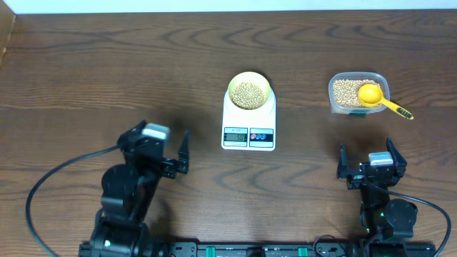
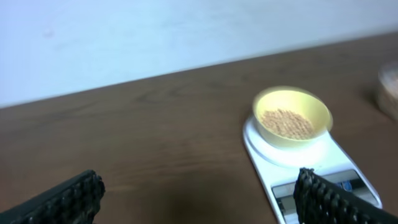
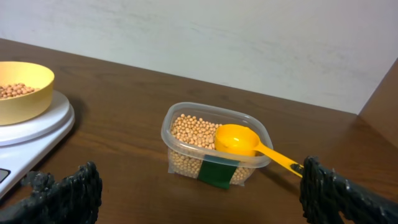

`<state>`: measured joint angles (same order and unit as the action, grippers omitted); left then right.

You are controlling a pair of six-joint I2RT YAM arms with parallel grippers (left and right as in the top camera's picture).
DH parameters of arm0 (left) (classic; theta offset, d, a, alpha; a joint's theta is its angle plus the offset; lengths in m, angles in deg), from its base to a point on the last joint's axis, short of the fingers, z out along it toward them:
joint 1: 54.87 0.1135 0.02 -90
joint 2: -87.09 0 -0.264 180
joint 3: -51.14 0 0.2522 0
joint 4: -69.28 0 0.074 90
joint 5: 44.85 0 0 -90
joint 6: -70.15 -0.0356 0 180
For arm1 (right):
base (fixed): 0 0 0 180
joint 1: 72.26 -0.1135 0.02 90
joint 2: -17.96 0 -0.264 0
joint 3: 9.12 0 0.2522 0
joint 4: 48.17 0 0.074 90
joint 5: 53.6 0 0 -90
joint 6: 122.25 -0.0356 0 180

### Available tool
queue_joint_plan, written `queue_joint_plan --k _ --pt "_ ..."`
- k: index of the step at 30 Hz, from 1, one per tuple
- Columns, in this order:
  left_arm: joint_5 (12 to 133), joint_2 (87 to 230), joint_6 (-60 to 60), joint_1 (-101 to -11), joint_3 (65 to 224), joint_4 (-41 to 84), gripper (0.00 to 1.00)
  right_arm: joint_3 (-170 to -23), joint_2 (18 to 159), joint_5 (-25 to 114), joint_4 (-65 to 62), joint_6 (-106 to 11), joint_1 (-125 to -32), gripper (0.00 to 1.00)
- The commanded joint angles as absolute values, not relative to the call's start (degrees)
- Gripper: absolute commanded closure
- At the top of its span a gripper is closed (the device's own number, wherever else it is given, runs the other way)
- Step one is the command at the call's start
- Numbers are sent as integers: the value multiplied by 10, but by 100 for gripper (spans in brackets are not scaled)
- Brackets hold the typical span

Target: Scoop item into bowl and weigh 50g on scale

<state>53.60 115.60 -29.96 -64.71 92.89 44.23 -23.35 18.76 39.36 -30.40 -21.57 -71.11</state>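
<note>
The pale yellow-green bowl [image 1: 248,91] [image 2: 292,117] [image 3: 22,91] stands on the white scale [image 1: 248,125] [image 2: 311,163] [image 3: 28,134] at the table's middle, with tan beans [image 1: 248,93] [image 2: 286,122] inside it. More beans [image 1: 348,91] [image 3: 189,132] fill a clear tub [image 1: 357,93] [image 3: 214,146] at the right, where a yellow scoop [image 1: 378,98] [image 3: 249,143] rests on the rim. My left gripper [image 1: 180,155] [image 2: 199,196] is open and empty, left of the scale. Open and empty too, my right gripper [image 1: 368,158] [image 3: 202,193] sits in front of the tub.
The scoop's handle [image 1: 398,110] [image 3: 283,160] sticks out over the tub's right side toward my right gripper's right finger. A cable [image 1: 50,182] loops from the left arm at the near left. A pale wall [image 2: 186,31] stands behind the table.
</note>
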Motion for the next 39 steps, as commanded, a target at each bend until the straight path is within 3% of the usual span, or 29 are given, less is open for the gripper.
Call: queue_joint_plan --k 1,19,28,39 --pt "425 1083 -185 -645 879 460 1 -232 183 389 -301 -226 -715 1" --pt "425 872 -195 -606 741 493 1 -232 183 389 -301 -226 -715 1" --pt "425 872 -204 -586 728 512 1 -232 183 389 -301 -226 -715 1" --pt "425 872 -204 -584 651 632 1 -232 183 389 -301 -226 -715 1"
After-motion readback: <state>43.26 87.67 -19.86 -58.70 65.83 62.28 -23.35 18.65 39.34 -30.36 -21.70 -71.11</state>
